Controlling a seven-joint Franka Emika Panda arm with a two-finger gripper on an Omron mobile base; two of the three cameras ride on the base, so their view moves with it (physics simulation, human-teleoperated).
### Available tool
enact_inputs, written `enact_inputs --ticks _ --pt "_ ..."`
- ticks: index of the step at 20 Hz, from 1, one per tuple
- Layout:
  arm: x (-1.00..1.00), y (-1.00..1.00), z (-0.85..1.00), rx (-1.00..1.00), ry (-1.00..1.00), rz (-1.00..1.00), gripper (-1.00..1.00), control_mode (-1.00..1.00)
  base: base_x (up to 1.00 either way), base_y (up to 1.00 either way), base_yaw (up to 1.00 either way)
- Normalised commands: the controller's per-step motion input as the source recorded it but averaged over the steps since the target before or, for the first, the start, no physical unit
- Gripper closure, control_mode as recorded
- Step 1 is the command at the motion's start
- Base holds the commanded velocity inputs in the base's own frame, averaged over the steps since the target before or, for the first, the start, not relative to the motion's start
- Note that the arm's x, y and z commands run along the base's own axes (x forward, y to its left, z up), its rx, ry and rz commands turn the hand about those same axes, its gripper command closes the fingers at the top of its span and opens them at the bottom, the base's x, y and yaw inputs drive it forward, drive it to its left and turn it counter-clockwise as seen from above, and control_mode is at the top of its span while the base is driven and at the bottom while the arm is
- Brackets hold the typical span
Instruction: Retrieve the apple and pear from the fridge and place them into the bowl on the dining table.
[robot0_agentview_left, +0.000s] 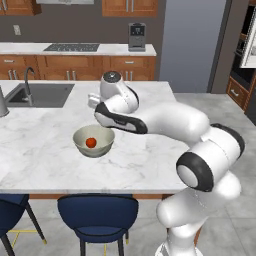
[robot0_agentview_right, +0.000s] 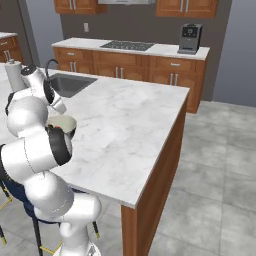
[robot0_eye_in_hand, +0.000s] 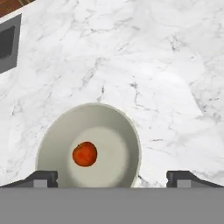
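On the dining table (robot0_agentview_left: 45, 145), the apple (robot0_eye_in_hand: 85, 154) sits in the bowl (robot0_eye_in_hand: 118, 131), near the middle; the gripper (robot0_eye_in_hand: 112, 178) above gapes wide, holding nothing.

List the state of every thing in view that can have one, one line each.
apple: lying inside the bowl, free of the fingers.
bowl: upright on the dining table, holding the apple alone.
gripper: open, above the bowl, empty.
dining table: carries the bowl.
sink faucet: no water seen running.
coffee machine: standing on the back counter.
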Motion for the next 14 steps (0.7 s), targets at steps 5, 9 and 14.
enact_inputs --ticks 5,9,14 --pt "-0.64 -0.87 0.99 0.00 -0.34 0.65 -1.00 -1.00 0.00 0.00 0.00" --pt "-0.92 -0.70 1.00 -0.01 -0.19 0.63 -1.00 -1.00 0.00 0.00 0.00" --pt "-1.00 -0.46 0.80 -0.11 -0.12 0.41 -1.00 -1.00 0.00 0.00 0.00"
